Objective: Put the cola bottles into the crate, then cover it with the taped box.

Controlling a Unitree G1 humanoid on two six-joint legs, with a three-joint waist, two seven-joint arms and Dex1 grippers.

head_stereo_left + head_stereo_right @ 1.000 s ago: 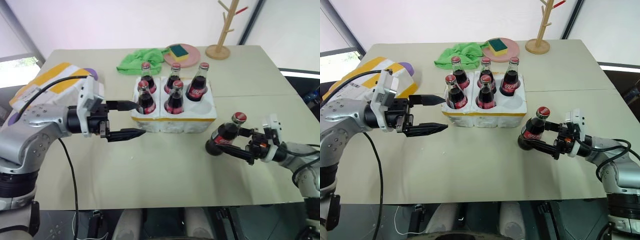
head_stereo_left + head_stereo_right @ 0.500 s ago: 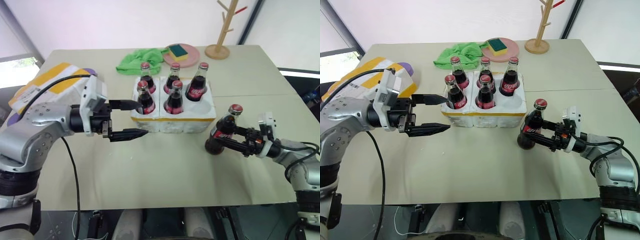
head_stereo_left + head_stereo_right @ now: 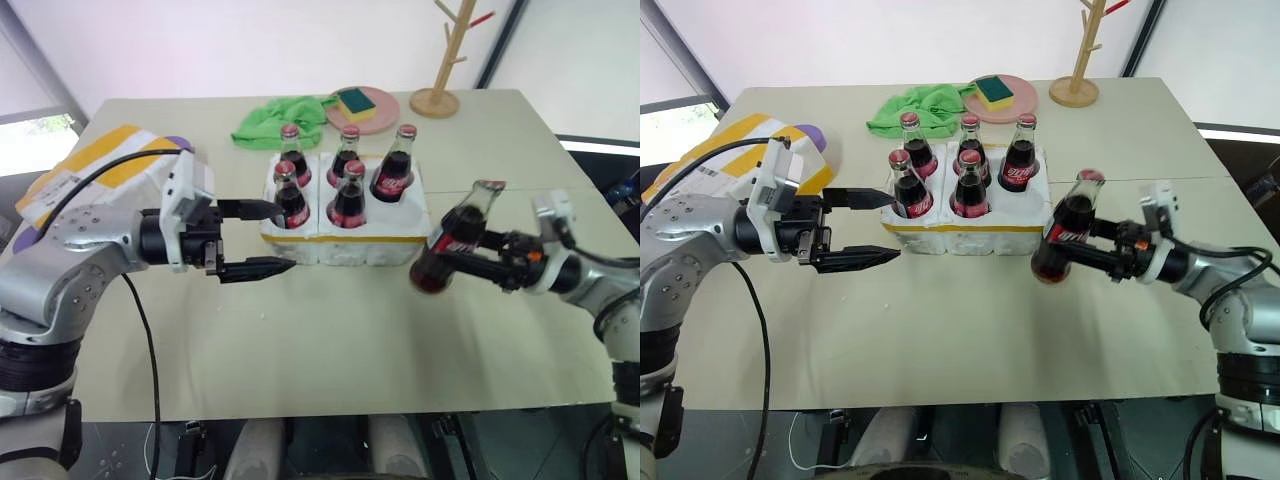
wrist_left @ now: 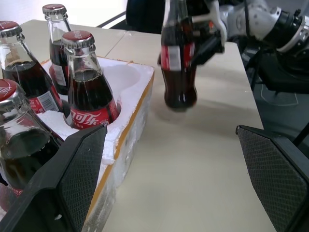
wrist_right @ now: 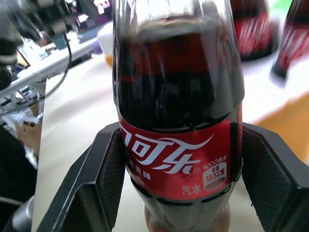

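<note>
At three o'clock of the crate [image 3: 345, 238], the sixth cola bottle [image 3: 450, 245] hangs tilted above the table [image 3: 330, 340], pinched at its label by the right gripper [image 3: 462, 262].

To seat it well, you would do best to bring it upright first, carry it toward ten o'clock until it stands over the empty well [image 3: 398, 213] at the crate's near right corner, then lower it straight so its base misses the foam rim and the neighbouring bottle [image 3: 393, 168]. The crate holds five bottles: three along the far row and two in the near row. At nine o'clock of the crate the left gripper [image 3: 258, 239] hovers with fingers spread, one tip close by a near bottle [image 3: 290, 197]. Farther toward nine o'clock lies the taped box [image 3: 95, 165], well apart from the crate and not yet used as a cover.
</note>
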